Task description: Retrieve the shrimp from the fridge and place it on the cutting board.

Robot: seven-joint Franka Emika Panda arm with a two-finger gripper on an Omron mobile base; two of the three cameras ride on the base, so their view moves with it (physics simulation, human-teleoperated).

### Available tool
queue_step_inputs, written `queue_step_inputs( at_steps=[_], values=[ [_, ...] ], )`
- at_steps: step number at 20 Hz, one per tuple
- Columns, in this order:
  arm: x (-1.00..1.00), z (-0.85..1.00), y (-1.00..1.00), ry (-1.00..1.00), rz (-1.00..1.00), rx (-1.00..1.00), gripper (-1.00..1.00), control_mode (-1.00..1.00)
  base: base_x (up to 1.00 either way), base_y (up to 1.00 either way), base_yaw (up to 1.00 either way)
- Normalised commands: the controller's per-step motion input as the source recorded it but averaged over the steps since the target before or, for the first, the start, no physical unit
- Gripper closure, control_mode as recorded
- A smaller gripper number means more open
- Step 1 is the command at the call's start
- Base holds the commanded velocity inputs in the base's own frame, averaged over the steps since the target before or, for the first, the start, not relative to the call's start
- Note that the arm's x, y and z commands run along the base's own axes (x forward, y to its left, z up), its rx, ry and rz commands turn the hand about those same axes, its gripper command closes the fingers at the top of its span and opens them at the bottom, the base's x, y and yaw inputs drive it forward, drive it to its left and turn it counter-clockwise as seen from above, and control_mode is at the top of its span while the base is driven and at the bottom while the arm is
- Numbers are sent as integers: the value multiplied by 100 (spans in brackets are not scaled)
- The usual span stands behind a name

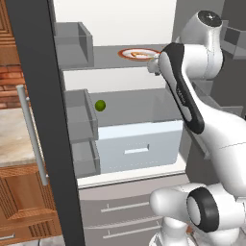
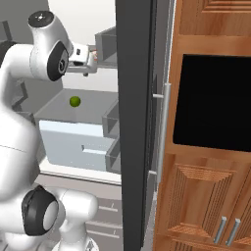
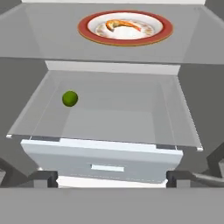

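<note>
The fridge (image 1: 120, 21) stands open. On its upper shelf lies the shrimp (image 3: 120, 24), small, curved and orange-pink, on a round white plate with a red rim (image 3: 87, 31); the shrimp (image 1: 139, 54) shows on the same plate in the left base view. My gripper (image 3: 111, 179) is open, its fingertips (image 3: 43, 178) far apart with nothing between them. It hangs in front of the shelves, short of the plate and a little lower. In the right base view the gripper (image 2: 95, 55) points into the fridge. The cutting board is out of view.
A small green ball (image 3: 70, 98) rests on the lower glass shelf above the pale drawer (image 3: 105, 159). The dark left door (image 1: 41, 120) with grey bins (image 1: 79, 115) and the right door (image 2: 135, 122) flank the opening. Brown wooden cabinets (image 2: 211, 196) stand to the right.
</note>
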Motion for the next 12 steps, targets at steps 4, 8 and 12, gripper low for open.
queue_step_inputs(
  at_steps=[4,8,12],
  values=[
    [51,39,0,-14,0,0,-100,-100,0,0,0],
    [76,17,2,-13,0,0,-100,-100,0,0,0],
    [85,8,12,-14,-1,0,-100,-100,0,0,0]
  ],
)
